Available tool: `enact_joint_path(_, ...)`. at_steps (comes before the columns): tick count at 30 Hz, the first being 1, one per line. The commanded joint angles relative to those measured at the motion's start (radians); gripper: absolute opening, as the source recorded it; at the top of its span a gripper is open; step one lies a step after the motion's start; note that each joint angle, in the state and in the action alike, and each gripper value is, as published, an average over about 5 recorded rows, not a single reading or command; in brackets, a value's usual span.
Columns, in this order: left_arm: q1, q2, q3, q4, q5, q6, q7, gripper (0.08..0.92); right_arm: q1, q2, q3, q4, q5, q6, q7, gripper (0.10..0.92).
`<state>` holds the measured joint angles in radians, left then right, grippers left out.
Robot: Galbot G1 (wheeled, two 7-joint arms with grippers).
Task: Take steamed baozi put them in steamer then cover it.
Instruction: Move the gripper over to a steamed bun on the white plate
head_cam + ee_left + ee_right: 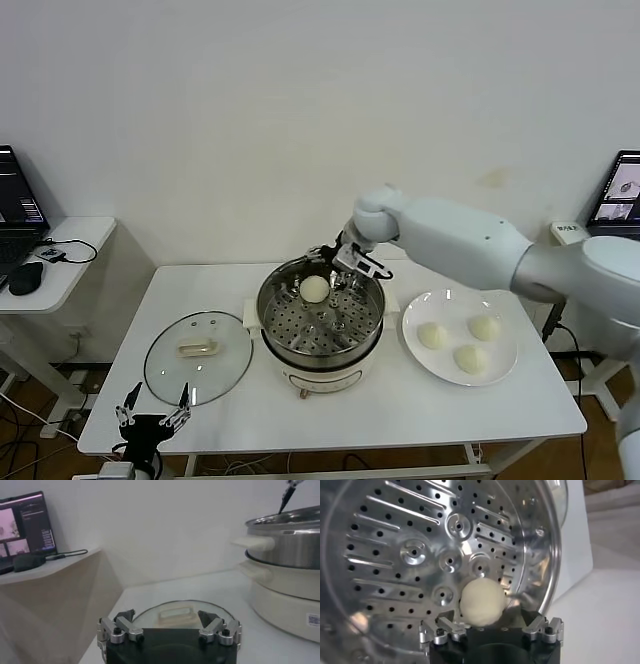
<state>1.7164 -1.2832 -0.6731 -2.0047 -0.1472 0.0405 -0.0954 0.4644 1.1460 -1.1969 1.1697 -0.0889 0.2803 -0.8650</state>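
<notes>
Steel steamer (320, 322) holding one baozi (315, 289), three on plate (505, 368); right hand (338, 268) spread above it; left hand (153, 416) spread

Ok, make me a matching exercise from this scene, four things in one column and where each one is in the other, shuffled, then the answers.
Column one:
1. cover
2. three baozi
3. single baozi
4. left gripper

Column two:
A. on the perforated tray inside the steamer
B. flat on the table, on the robot's left of the steamer
C. at the table's near edge, by the cover
D. on the white plate

Pairs: 1-B, 2-D, 3-A, 4-C
</notes>
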Motion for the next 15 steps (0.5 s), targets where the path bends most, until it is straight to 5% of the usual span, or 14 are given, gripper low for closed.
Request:
enact_joint_path(1,-0.005,0.019,-0.002,-0.004,-0.019,0.007,-0.001,0.823,0.163,-0.277,-0.051,0.288,0.273,-0.334,-0.022,0.823)
enact_joint_path(9,-0.045,0.082,-0.032,0.016,-0.095,0.0,-0.019,0.823,0.274,-0.651,-0.139,0.521,0.319,-0.495,-0.04,0.823)
enact_joint_path(15,-0.073,0.081,-0.024,0.02,-0.13,-0.025,-0.021,0.823,0.058,-0.81,-0.013,0.566,0.25,-0.516,-0.053,0.823)
